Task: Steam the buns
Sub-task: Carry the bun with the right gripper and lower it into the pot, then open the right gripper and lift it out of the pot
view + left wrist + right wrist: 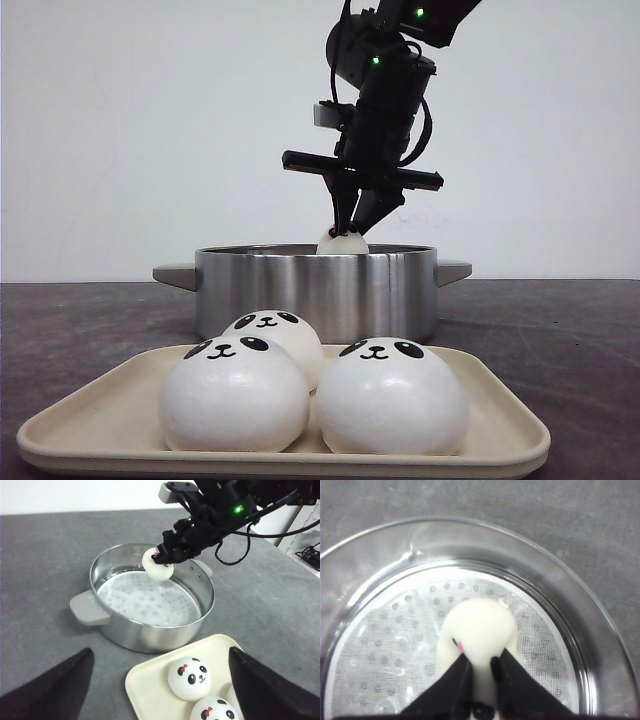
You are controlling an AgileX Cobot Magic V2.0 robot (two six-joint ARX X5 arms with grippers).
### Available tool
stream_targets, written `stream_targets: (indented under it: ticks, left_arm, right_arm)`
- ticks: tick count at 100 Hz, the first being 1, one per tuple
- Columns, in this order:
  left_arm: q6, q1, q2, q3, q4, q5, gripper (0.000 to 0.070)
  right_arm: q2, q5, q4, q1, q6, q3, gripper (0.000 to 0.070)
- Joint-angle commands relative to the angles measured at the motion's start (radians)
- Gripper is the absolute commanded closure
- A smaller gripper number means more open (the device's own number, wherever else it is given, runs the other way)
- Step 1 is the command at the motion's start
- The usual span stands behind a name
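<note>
Above the pot (316, 292), the right gripper (352, 228) is pinching a bun (157, 565); lowering it gently onto the perforated steamer plate (395, 645) before releasing seems best.

Four buns (233, 394), one steel pot (315, 290), one tray (500, 420) and two grippers (352, 226).

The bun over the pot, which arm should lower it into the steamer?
Right. The right gripper already pinches that bun above the pot; the left gripper hangs open and empty near the tray.
</note>
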Motion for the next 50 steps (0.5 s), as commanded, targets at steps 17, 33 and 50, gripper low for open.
stream_targets:
  ticks: [17, 33, 50]
  left_arm:
    - [-0.013, -0.005, 0.004, 0.014, 0.003, -0.002, 0.0178]
    - [-0.013, -0.013, 0.004, 0.014, 0.003, -0.002, 0.0178]
    - [-0.013, -0.019, 0.004, 0.014, 0.003, -0.002, 0.0178]
  right_arm:
    - [0.034, 0.03, 0.0, 0.006, 0.007, 0.023, 0.0698]
    - [0.034, 0.033, -0.014, -0.005, 0.034, 0.023, 0.0698]
    - [0.034, 0.032, -0.014, -0.012, 0.04, 0.023, 0.0692]
